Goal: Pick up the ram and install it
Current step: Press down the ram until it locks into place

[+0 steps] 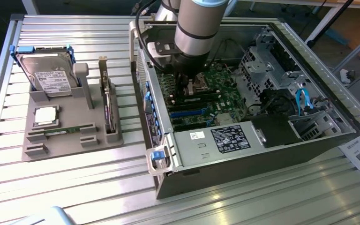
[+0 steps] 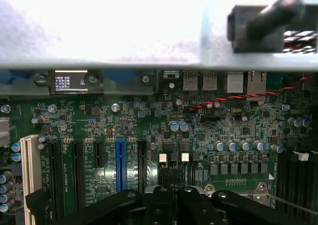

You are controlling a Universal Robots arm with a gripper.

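Green circuit board fills the floor of the open computer case [image 1: 243,161], which lies on its side on the slatted metal counter [image 1: 55,187]. The arm [image 1: 196,23] reaches down into the case, and the end effector [image 1: 189,86] hangs just above the motherboard [image 1: 224,77], near its middle.

From the wrist, the end effector [image 2: 174,192] has its black fingers [image 2: 160,200] pressed together with no gap between them. Nothing can be made out in their grip. Beneath them the motherboard [image 2: 149,120] shows a row of dark expansion slots with one blue slot [image 2: 120,163] among them, and small silver capacitors are scattered over the board.

The ram [image 1: 67,131] is well apart from the end effector, outside the case. It appears as a thin green strip standing on its long edge in a slot of the grey holder [image 1: 73,112], which sits on the counter towards the exterior view's left. That holder also carries a hard drive [image 1: 48,75] standing upright at its far end, a square silver processor chip [image 1: 45,116] lying flat just behind the ram, and an expansion card [image 1: 109,108] set on edge along the side nearest the case.

Inside the case, a labelled power supply [image 1: 230,138] sits along the near wall.
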